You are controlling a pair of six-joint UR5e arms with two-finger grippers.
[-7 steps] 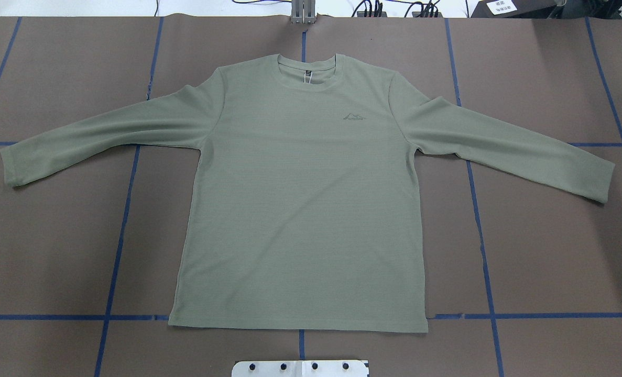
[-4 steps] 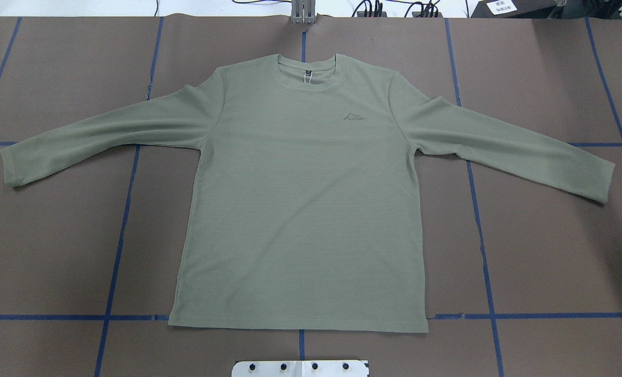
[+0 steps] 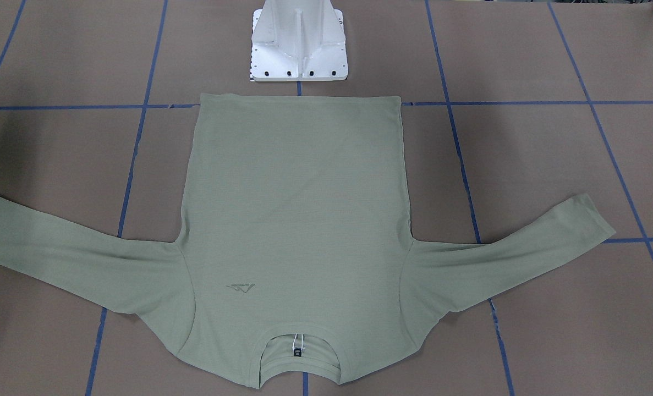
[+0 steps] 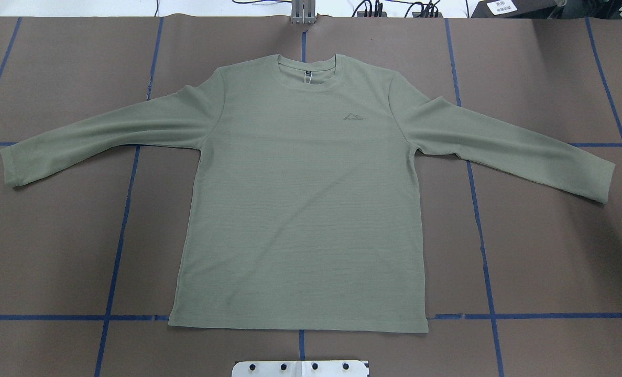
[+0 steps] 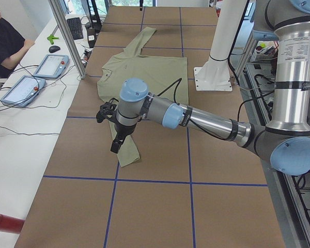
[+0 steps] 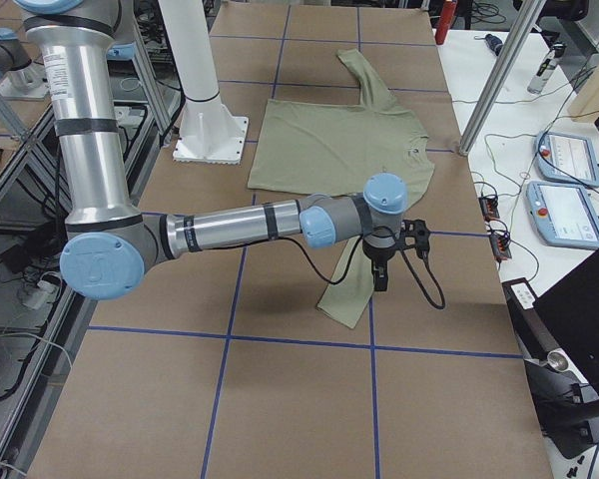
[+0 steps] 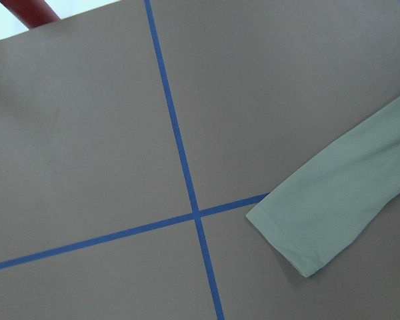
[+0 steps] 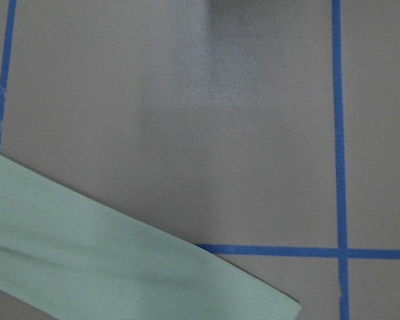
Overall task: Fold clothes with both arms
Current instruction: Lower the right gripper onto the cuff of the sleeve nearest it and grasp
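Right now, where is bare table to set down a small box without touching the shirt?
Free: the table on each side, bordered by a sleeve, the shirt body and the near tape line; also the far corners. Crowded: both cuffs, where the left gripper and right gripper hang.

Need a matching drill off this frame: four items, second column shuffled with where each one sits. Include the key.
Column 1
1. shirt hem
2. black neck tag
3. chest logo
4. left end effector

Column 2
A. near the cuff of the sleeve on the robot's left
B. inside the collar
C. on the chest, to the robot's right of centre
D. nearest the white pedestal base

Pairs: 1-D, 2-B, 3-C, 4-A
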